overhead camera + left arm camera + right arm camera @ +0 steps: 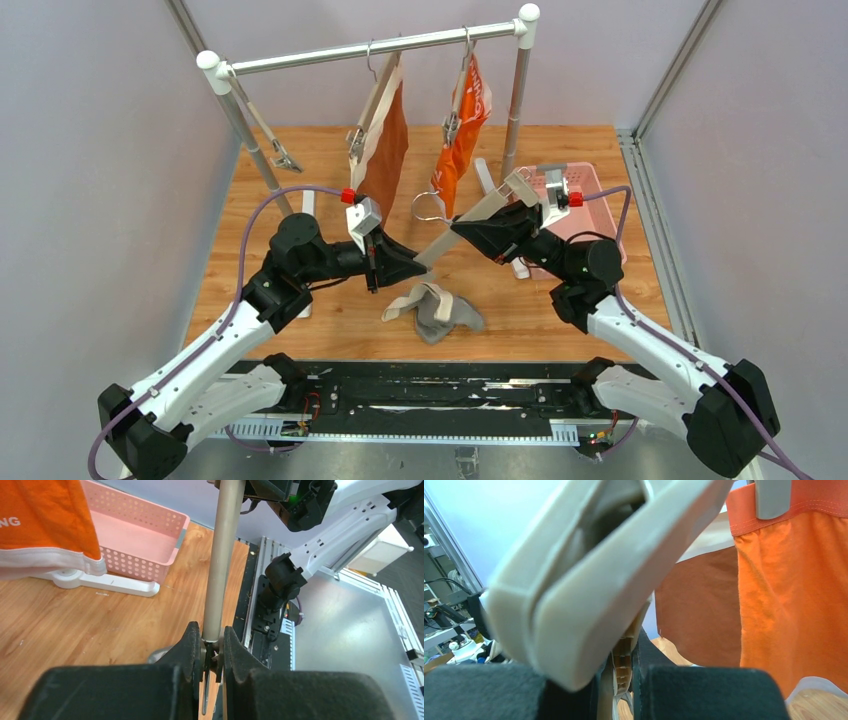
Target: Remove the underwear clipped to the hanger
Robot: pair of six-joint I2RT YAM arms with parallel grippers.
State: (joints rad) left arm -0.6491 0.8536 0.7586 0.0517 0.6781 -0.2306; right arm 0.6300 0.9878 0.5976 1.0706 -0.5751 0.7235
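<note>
The grey briefs [435, 308] lie on the table [330, 330] at lower centre, free of the hanger [497, 198]. I hold this bare hanger with both: left gripper [420, 263] closed tight on its bar end, right gripper [462, 228] clamped on its bar near the hook. Next, I think, I put it aside, then reach upper centre for the clipped rust-brown briefs [385, 150] and orange briefs [462, 140].

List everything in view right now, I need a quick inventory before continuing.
rack: one, silver, far end of table
rust-brown briefs: one, rust-brown, hanging clipped on rack
orange briefs: one, bright orange, hanging clipped on rack
grey briefs: one, grey, loose on table, front centre
loose hanger: one, beige-grey, off the rack
empty hanger: one, grey, rack's left end
basket: one, pink, table's right side
left pincer: one, black, shut on loose hanger
right pincer: one, black, shut on loose hanger
</note>
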